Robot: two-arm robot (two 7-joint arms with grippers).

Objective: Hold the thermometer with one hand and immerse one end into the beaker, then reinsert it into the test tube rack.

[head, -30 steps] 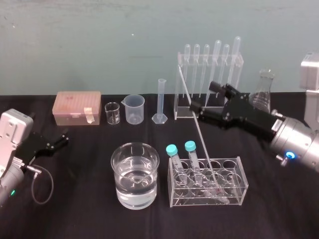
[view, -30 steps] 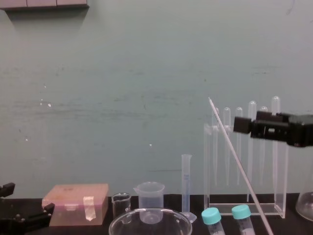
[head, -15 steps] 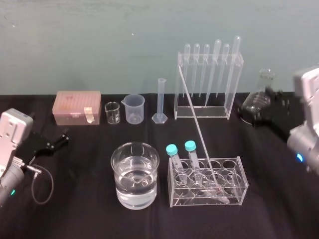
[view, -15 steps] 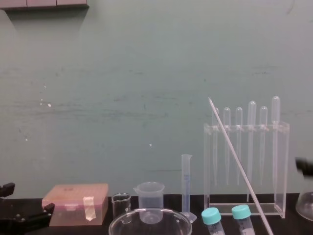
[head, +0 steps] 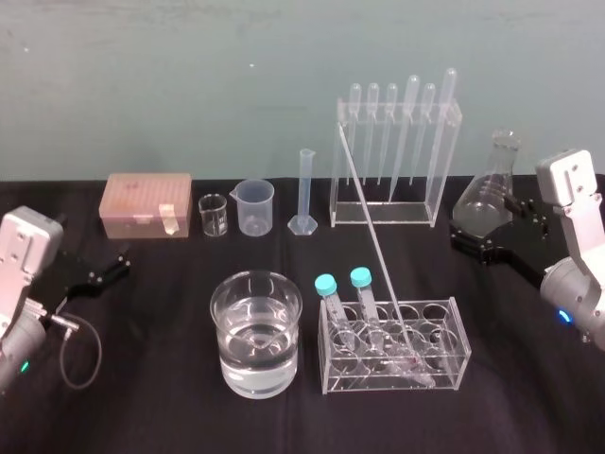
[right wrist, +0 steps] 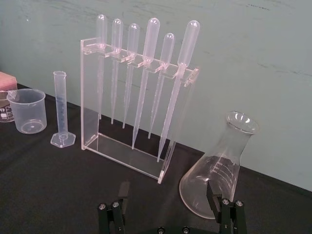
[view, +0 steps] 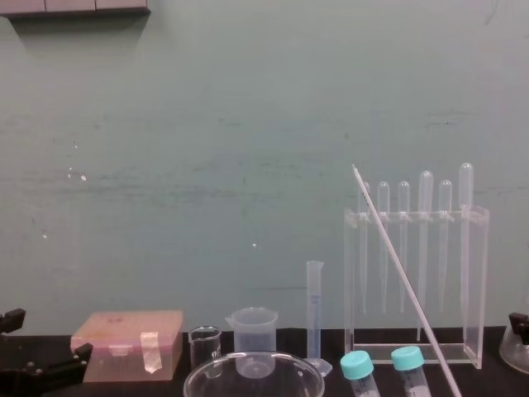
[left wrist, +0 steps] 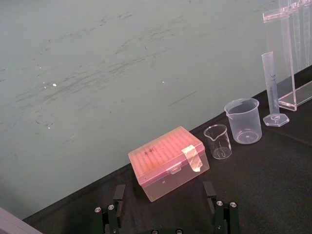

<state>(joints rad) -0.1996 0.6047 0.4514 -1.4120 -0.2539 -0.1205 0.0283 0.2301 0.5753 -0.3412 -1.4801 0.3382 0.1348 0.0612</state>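
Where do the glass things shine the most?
Head view: bright glints on the beaker rim and base; the thermometer shows as a thin pale line. Right wrist view: the flask rim gleams.

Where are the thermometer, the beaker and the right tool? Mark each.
thermometer (head: 373, 236), head view, middle of the rod.
beaker (head: 230, 359), head view, left glass wall.
right tool (head: 470, 246), head view, midway between its fingertips.
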